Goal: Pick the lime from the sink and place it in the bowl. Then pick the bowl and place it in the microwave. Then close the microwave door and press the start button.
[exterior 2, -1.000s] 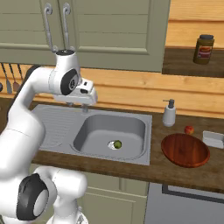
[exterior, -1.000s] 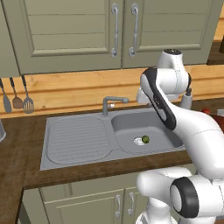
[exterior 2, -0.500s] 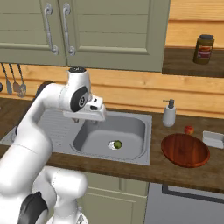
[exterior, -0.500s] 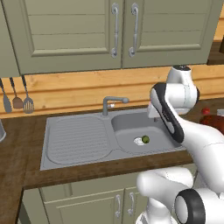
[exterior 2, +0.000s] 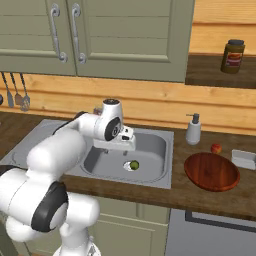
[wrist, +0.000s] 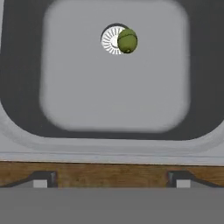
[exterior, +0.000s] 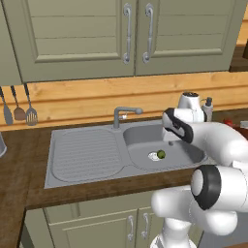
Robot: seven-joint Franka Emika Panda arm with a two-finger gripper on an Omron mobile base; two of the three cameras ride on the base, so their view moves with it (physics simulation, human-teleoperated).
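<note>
lime (wrist: 127,40): small, round, dark green, resting on the basin floor of the sink (exterior: 87,160), touching the right edge of the round drain (wrist: 112,40) and partly over it. sink: grey steel, one rectangular basin on the right, ribbed drainboard (exterior: 87,152) on the left, grey tap (exterior: 125,115) at the far rim. bowl (exterior 2: 211,171): wide, shallow, reddish-brown, upright on the counter well right of the sink.

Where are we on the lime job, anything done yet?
Nothing is finished. The lime lies in the sink basin, right beside the drain. In hand: the gripper hangs over the basin's near edge, fingers apart and empty. Left: grasp the lime, put it in the bowl, carry the bowl to the microwave, close the door, press start.
</note>
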